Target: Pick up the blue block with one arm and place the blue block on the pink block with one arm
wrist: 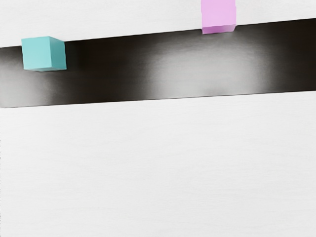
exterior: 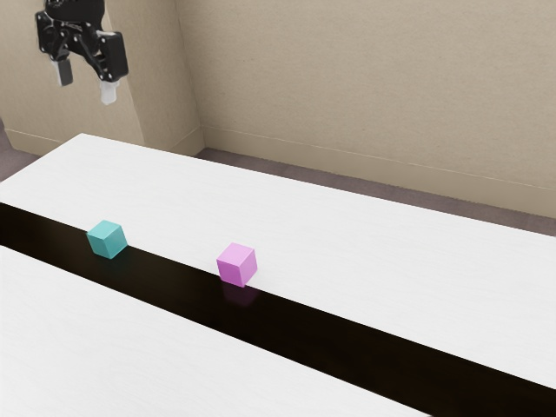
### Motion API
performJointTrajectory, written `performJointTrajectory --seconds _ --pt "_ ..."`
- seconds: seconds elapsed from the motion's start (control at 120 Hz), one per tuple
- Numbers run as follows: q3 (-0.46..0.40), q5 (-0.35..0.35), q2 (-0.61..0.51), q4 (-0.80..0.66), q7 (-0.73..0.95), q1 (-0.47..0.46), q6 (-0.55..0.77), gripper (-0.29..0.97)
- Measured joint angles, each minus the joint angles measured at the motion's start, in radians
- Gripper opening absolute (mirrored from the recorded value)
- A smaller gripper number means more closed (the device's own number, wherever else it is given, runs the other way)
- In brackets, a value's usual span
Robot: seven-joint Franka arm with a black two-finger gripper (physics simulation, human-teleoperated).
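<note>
Now, with gripper [exterior: 86, 87] high, parted, empty: drop toward blue block [exterior: 107, 239] at 6 o'clock, resting at edge of dark strip [exterior: 347, 347], well apart from pink block [exterior: 236, 264] at its 4 o'clock; square jaws to faces, yaw perhaps off.

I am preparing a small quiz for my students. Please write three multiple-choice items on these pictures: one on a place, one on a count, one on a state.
1. Where is the blue block relative to the pink block?
A. on top of it
B. apart from it, toward the exterior view's left
C. touching its side

2. How many blocks are on the table?
A. one
B. two
C. three

3. What is the state of the gripper?
A. open, holding nothing
B. shut on the blue block
C. shut on the pink block

Answers:
1 B, bare table shows between them.
2 B, one blue and one pink stand there.
3 A, its fingers stand apart, high above the table.
</note>
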Motion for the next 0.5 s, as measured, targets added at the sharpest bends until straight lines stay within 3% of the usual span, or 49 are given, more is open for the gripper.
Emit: performJointTrajectory --seconds 0.283,0.5 --pt "0.002 -0.026 0.079 -0.069 0.014 0.026 0.126 0.68" --pt "0.009 0.002 0.138 -0.245 0.018 0.150 0.265 0.68"
